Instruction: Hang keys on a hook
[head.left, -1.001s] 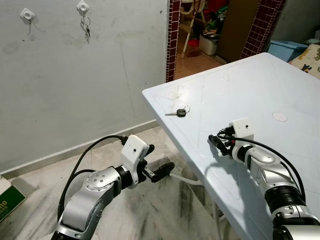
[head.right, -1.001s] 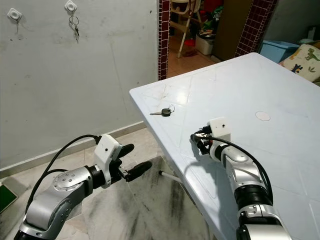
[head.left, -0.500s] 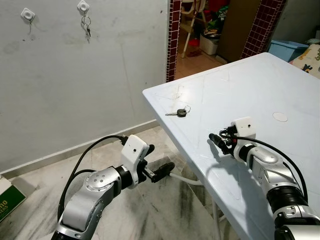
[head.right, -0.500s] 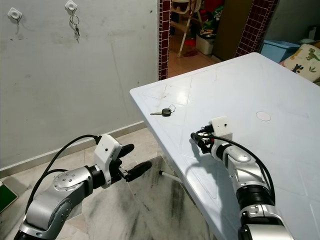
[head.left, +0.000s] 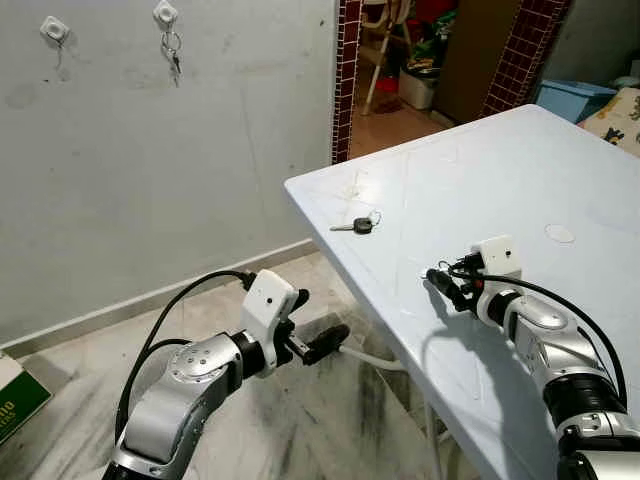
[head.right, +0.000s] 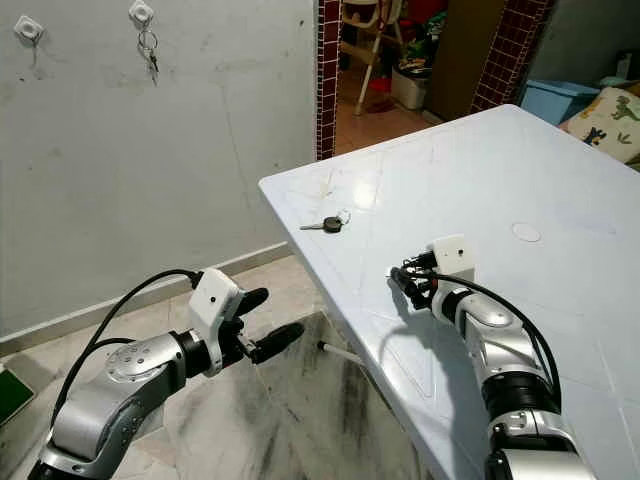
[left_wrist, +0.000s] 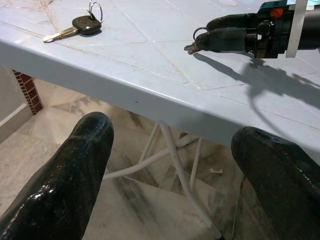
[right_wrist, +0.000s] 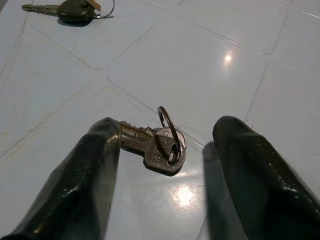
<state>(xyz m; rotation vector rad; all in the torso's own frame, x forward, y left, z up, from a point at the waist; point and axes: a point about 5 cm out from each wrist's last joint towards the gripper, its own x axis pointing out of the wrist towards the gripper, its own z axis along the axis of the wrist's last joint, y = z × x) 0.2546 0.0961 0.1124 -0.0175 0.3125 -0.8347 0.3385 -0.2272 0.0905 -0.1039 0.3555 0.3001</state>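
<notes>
Key (right_wrist: 159, 146) between right end effector (right_wrist: 165, 150) fingers, on table (right_wrist: 240, 60)

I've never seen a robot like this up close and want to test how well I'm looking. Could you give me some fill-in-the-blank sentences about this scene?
1. Hanging keys dangle from one of the ___ white wall hooks.
2. The black-headed key lies on the white ___.
3. The right pincer has a small silver ___ at its tips.
4. The left pincer is open, out above the ___.

Missing words: two; table; key; floor
</notes>
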